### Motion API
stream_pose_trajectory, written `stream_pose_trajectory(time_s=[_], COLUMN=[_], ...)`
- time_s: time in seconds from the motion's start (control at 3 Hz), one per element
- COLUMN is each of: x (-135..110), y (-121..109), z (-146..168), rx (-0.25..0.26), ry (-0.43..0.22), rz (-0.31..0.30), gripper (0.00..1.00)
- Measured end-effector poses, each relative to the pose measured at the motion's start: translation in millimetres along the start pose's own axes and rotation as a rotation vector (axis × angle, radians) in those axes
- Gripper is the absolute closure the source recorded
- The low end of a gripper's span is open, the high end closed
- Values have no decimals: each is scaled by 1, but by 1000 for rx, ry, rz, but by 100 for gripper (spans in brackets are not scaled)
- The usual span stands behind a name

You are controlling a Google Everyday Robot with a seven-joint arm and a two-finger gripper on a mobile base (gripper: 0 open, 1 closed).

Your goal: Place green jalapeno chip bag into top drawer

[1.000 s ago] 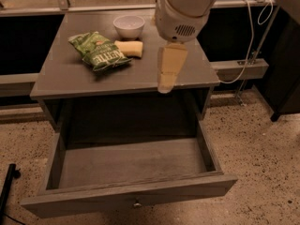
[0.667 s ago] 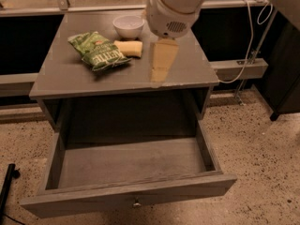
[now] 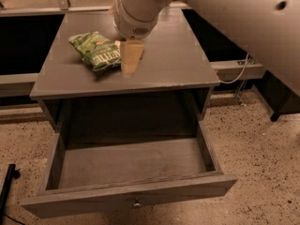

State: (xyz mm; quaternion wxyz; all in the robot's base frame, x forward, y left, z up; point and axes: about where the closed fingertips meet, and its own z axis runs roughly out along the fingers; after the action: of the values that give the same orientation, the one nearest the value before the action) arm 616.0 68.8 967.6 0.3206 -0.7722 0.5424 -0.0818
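The green jalapeno chip bag [image 3: 96,50] lies flat on the left part of the grey cabinet top [image 3: 173,55], white lettering up. My gripper [image 3: 130,59] hangs from the white arm [image 3: 136,8] just to the right of the bag, well above the cabinet top, with nothing seen in it. The top drawer [image 3: 126,165] is pulled wide open below, and its inside is bare. Its front panel carries a small metal knob [image 3: 136,203]. The arm hides the back of the cabinet top.
A white cable [image 3: 236,71] hangs at the right of the cabinet. A dark furniture leg [image 3: 276,115] stands on the speckled floor at the right. A black bar [image 3: 7,186] lies at the lower left.
My gripper has moved left across the cabinet top and now hangs above and beside the chip bag. The arm now covers the white bowl and the sponge. The bag and the drawer have not moved.
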Motion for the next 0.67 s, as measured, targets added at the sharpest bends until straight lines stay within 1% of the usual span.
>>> stream_pose_trajectory(time_s=[0.33, 0.67], x=[-4, -14], y=[-8, -10], z=[55, 96], rx=[3, 2], ry=[-15, -52], rz=[-31, -44], gripper=[18, 39])
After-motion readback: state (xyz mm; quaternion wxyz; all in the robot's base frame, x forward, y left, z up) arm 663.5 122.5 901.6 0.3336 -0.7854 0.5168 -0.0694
